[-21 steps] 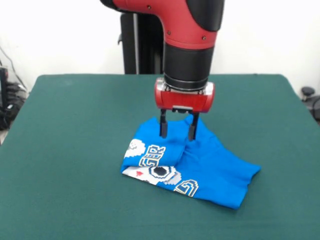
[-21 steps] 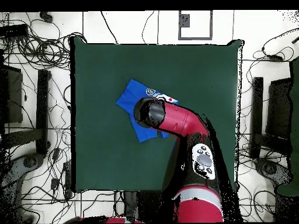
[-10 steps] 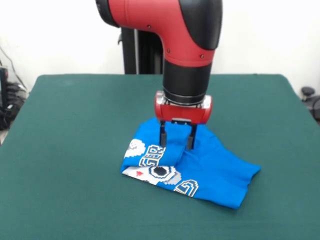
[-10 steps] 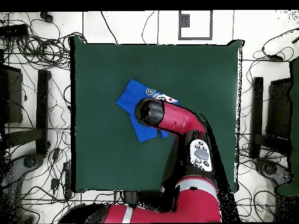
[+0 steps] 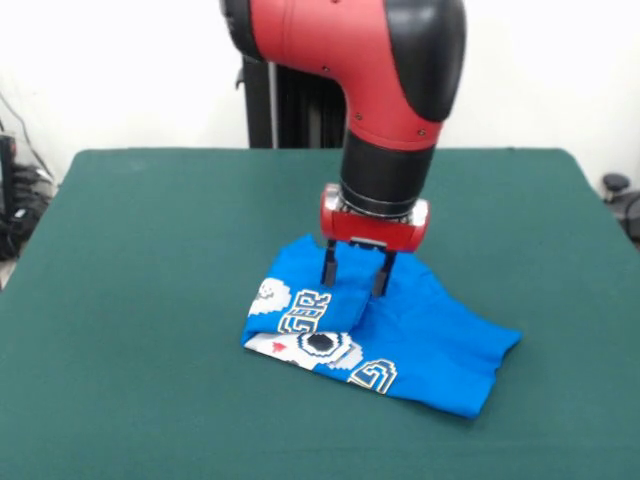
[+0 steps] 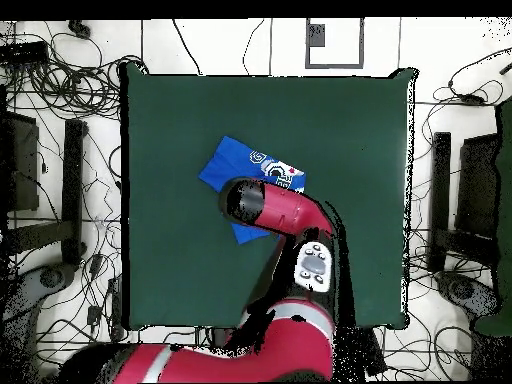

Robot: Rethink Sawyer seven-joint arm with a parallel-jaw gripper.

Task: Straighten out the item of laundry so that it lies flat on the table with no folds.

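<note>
The blue T-shirt (image 5: 385, 330) lies folded on the green tabletop (image 5: 150, 260), its long axis running from far left to near right. The gripper (image 5: 354, 282) stands directly over its far fold, 2 fingers (image 5: 328, 265) open, tips touching cloth.

blue T-shirt (image 5: 400, 330) graphic, partial white lettering "GER" readable, rest folded

green table (image 5: 140, 260), crumpled blue T-shirt (image 5: 430, 340) on it
</note>
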